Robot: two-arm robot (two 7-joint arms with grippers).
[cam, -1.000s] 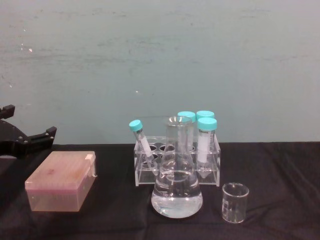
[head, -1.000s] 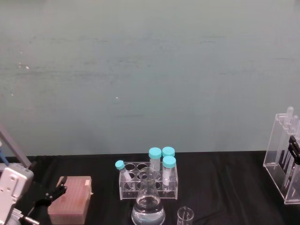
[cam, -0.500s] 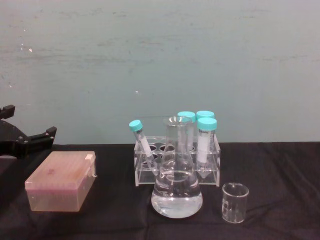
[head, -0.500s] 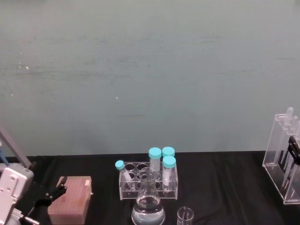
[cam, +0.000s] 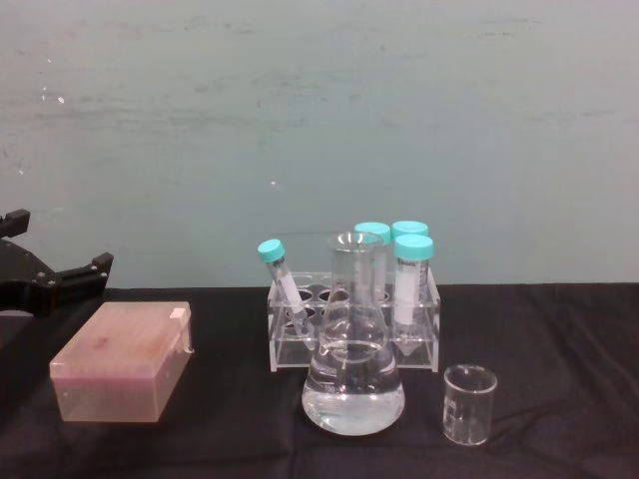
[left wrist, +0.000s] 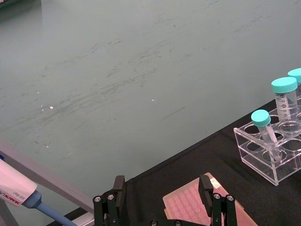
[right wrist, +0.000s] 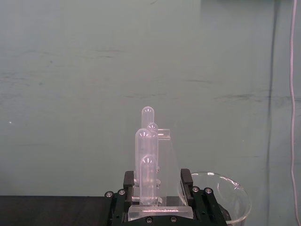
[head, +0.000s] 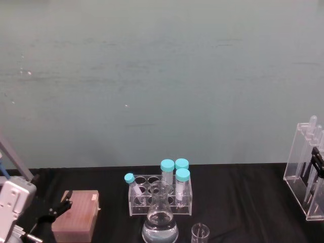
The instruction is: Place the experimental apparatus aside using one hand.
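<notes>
1. Labware stands on a black cloth (cam: pixel 559 339) before a pale green wall; the head view puts the tall acrylic rack (head: pixel 305 174) at the table's far right edge, well apart from the other pieces.
2. The right wrist view supplies the grip: the right gripper (right wrist: pixel 157 181) has its black fingers (right wrist: pixel 129 183) pressed on both sides of the rack's clear base, clamped on it; long round-ended glass tubes (right wrist: pixel 148 141) stand upright at stepped heights; a shallow glass dish (right wrist: pixel 221 195) lies just beyond.
3. The head view adds a dark finger seen through the rack's clear wall; whether the base rests on the cloth cannot be told.
4. The chest view supplies side profiles: the conical flask (cam: pixel 352 369), with a wide base and narrow neck, holds clear liquid in its lower part at centre; the small beaker (cam: pixel 469 404), low and straight-walled, stands near its right, apart.
5. Behind the flask is a low clear tube rack (cam: pixel 285 349); three teal-capped tubes (cam: pixel 412 279) stand upright at its right end and one leans at its left.
6. The left wrist view shows the left gripper (left wrist: pixel 162 183) with jaws apart over the pink tip box (left wrist: pixel 188 209), and a pipette (left wrist: pixel 16 193) nearby; the chest view sets this gripper left of the box and above it, apart.
</notes>
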